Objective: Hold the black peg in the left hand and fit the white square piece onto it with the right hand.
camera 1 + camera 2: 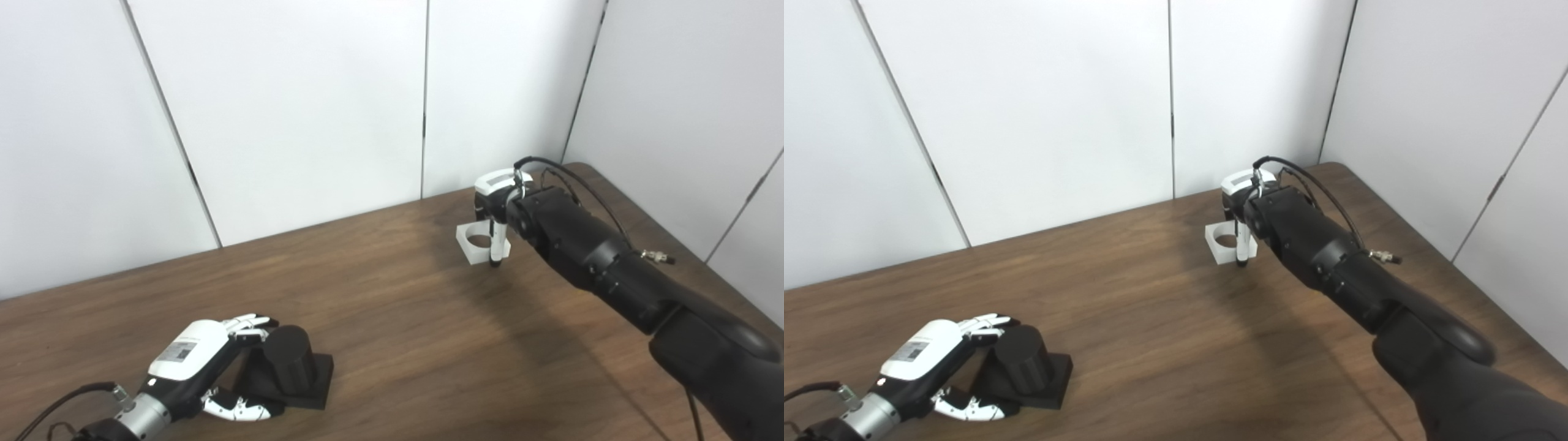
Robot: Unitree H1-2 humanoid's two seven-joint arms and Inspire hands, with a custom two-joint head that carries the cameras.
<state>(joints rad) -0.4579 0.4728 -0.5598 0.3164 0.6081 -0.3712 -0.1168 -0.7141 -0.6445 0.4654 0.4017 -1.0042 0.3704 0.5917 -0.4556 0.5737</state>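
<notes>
Hands come first, and each one is at its own thing. Left hand (205,361) sits at the near left of the brown wooden desk (398,318). Its fingers and thumb are spread around the black peg (289,361), one side each. I cannot tell if they squeeze it yet, so the hold looks loose. The peg stands straight up on the desk.

Right hand (497,208) is far away from the peg, up near the back right corner by the white wall panels (294,110). It reaches down onto the white square piece (481,244). One finger pokes down at the front edge of the piece. I cannot tell if the hand grips it or only touches it.

So the white piece lies well apart from the peg, to the peg's far right. I think the right hand must carry it back toward the peg, then bring it down from above, because the peg points up.

The desk is smooth wood with dark grain. The peg is a fat round black post on a flat square black base. The white piece is a small blocky square with a round hole through it.
</notes>
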